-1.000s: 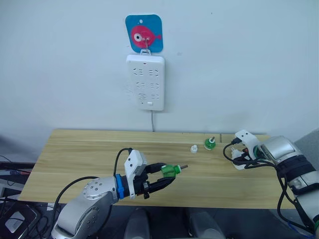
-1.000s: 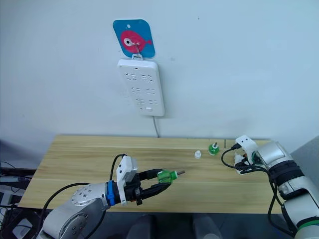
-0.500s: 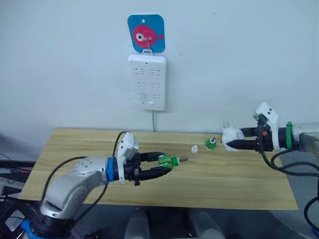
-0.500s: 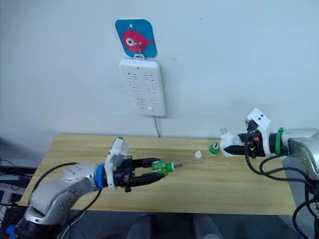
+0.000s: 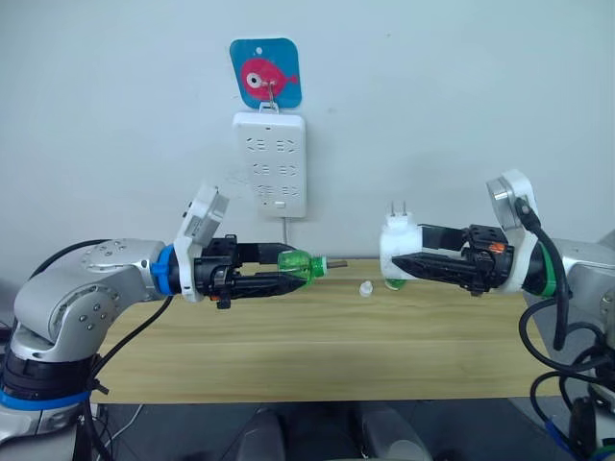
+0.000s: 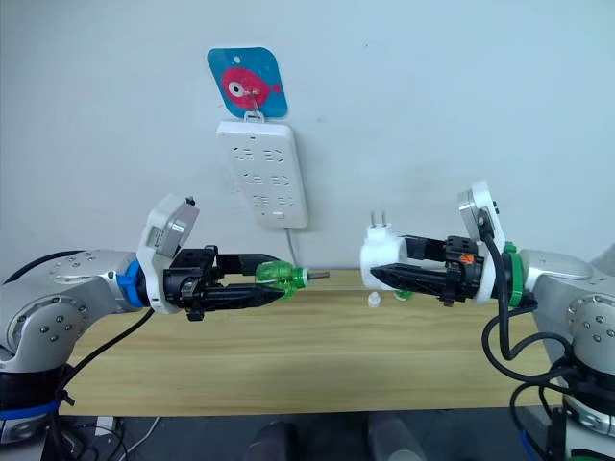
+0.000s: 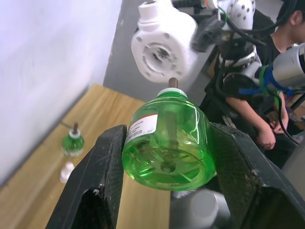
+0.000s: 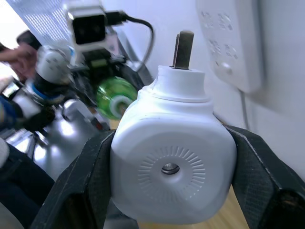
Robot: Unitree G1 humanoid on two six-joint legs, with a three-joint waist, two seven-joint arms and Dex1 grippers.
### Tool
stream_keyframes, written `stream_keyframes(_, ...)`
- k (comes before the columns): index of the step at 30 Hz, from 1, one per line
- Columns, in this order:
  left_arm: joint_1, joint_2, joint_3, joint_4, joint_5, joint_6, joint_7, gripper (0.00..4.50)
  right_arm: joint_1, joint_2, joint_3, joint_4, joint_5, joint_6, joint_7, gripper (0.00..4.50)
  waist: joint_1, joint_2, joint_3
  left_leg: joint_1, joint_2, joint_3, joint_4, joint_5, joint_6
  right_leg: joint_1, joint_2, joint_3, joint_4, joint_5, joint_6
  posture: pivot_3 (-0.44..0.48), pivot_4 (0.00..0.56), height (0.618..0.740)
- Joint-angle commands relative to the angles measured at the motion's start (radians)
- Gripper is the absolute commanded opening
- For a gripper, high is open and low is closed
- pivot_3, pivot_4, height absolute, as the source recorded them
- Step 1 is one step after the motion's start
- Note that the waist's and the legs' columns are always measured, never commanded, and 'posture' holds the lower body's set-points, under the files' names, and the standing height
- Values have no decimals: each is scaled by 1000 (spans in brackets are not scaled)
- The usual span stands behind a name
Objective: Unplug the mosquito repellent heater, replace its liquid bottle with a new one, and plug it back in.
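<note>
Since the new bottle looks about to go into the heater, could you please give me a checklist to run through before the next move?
1. Left gripper shut firmly on the green liquid bottle: ok.
2. Right gripper shut on the mosquito repellent heater: ok.
3. Heater unplugged from the power strip, prongs pointing up: ok.
4. Bottle's wick aimed at the heater's socket opening: ok, roughly in line in the left wrist view.
5. Bottle neck entered into the heater: not ok, a gap remains between them.
6. Old bottle and small white cap lying on the table, out of the way: ok.
</note>
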Motion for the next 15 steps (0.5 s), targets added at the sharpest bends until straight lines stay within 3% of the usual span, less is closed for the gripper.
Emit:
stream_keyframes(1,-30,5,49,-7,-36,12,18,2373,-18,-1,0,-21,98,-11,-72,3004,-1,0,-12,0,0,0,0,0,0,0,0,0,0,0,0,-92,28,735)
stream_keyframes(15,-48,26,23,-46,-38,26,-6,2373,-52,-42,96,6,232,-65,-145,3004,0,0,-43,1,0,-1,8,-2,4,3,1,0,4,0,1,-75,18,735)
